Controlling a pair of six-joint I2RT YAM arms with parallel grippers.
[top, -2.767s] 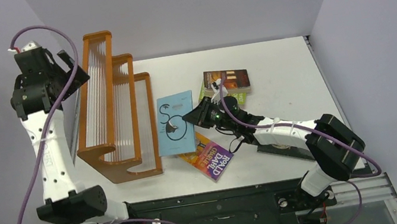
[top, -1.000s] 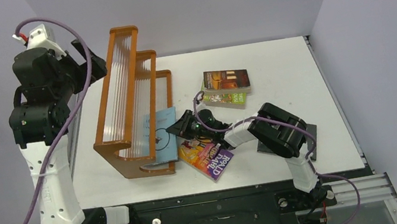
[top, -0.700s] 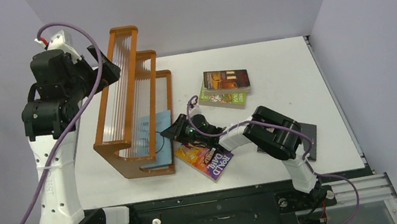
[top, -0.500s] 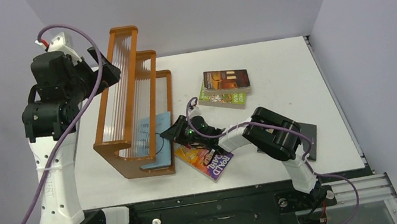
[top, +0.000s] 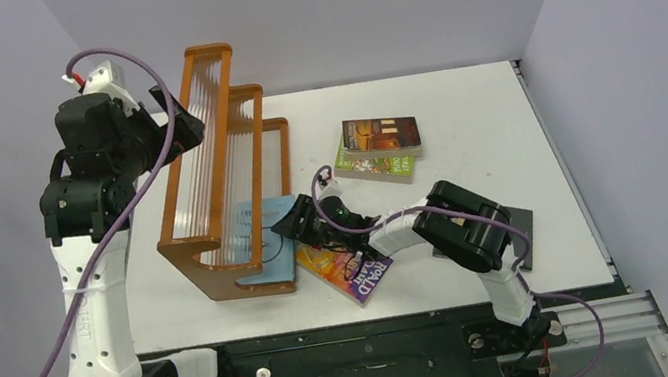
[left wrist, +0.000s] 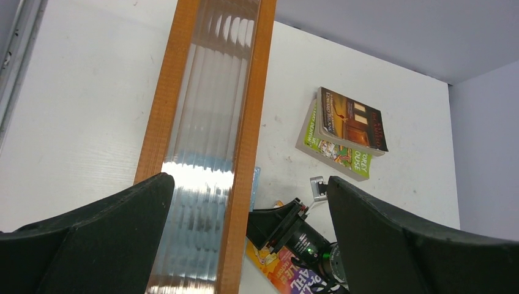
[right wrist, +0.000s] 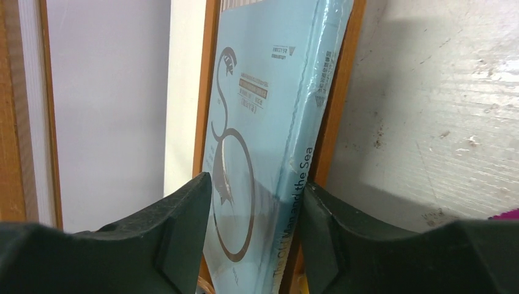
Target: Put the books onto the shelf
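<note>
My right gripper point(right wrist: 256, 184) is flanking the blue book point(right wrist: 263, 92), which is leaning in the lowest of 3 tiers on the shelf point(top: 207, 52). I cannot tell whether my pads are pinching it or freed. I am judging it best to let go fully, then back straight out without dragging the cover. My left gripper point(left wrist: 251, 179) is hanging wide open above the top rail, holding nothing. The book's bottom edge is hiding from view, so its seating is unclear.

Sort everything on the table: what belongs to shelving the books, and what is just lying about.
Job: shelf; light blue book in its lowest tier; Roald Dahl book; brown-orange book atop green book.
Lying about: dark flat slab under the right arm, maybe another book.
</note>
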